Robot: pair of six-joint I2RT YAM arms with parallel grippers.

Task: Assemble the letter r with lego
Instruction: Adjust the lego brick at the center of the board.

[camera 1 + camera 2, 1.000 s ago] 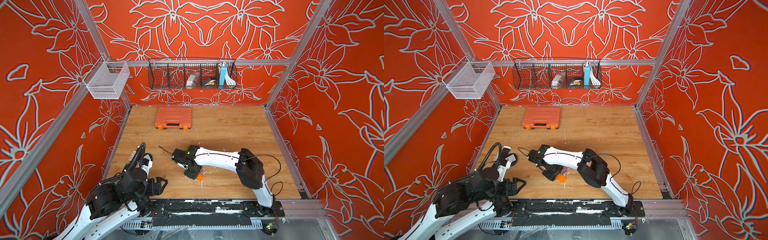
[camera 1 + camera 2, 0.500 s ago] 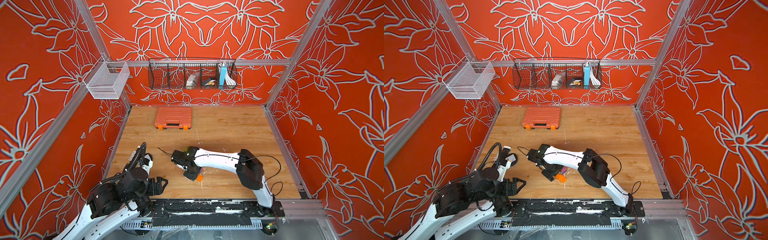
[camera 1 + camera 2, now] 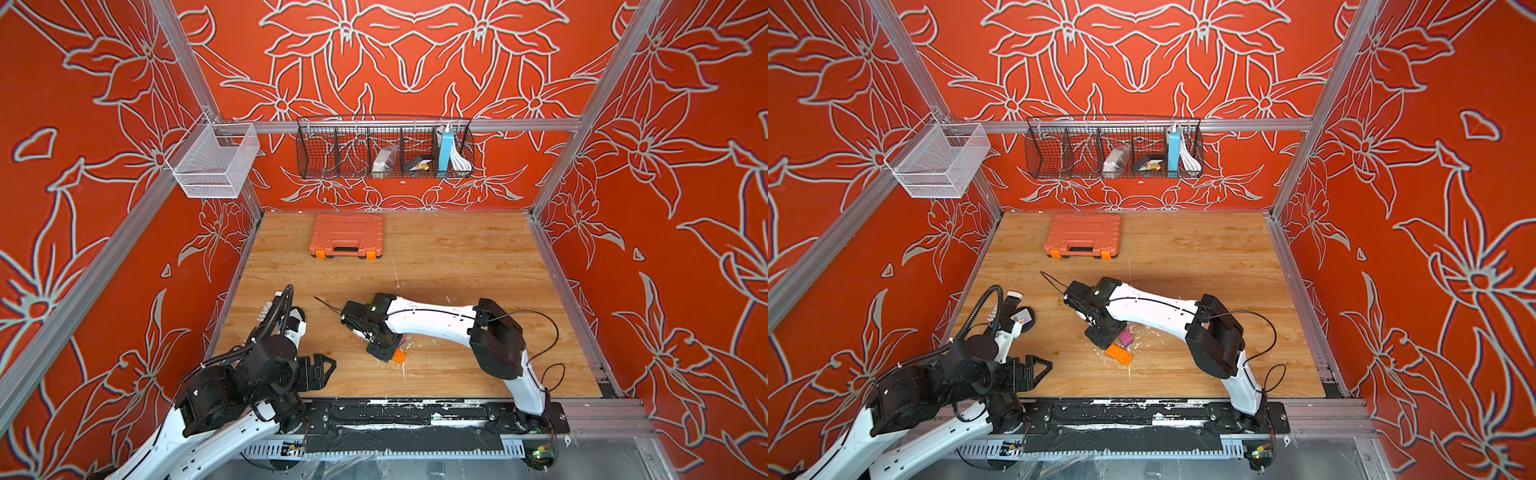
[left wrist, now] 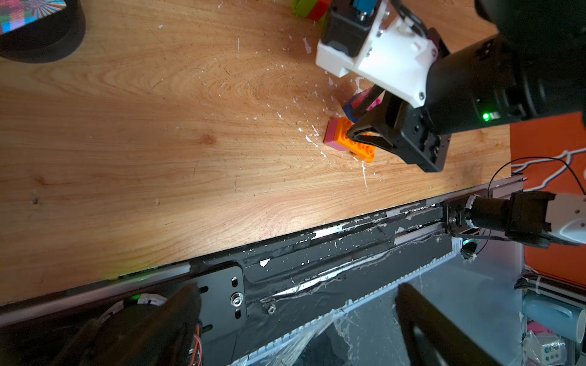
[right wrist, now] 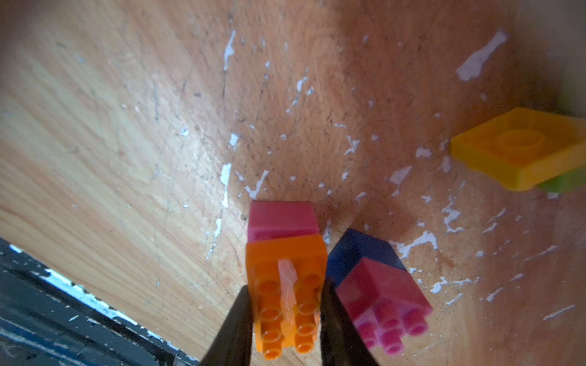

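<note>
While our right claw [image 5: 285, 285] pinches the orange brick [image 5: 285, 250] joined to a pink brick [image 5: 282, 217], the letter seems barely begun; our left claw [image 4: 295, 323] gapes empty.

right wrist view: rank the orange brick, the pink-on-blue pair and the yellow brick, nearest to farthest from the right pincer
1. orange brick, gripped in the right pincer
2. pink-on-blue pair, just beside one jaw
3. yellow brick, well off, apart from both

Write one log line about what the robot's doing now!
right end effector: shut on long orange brick | brick: one end on pink brick | left end effector: open, empty
</note>
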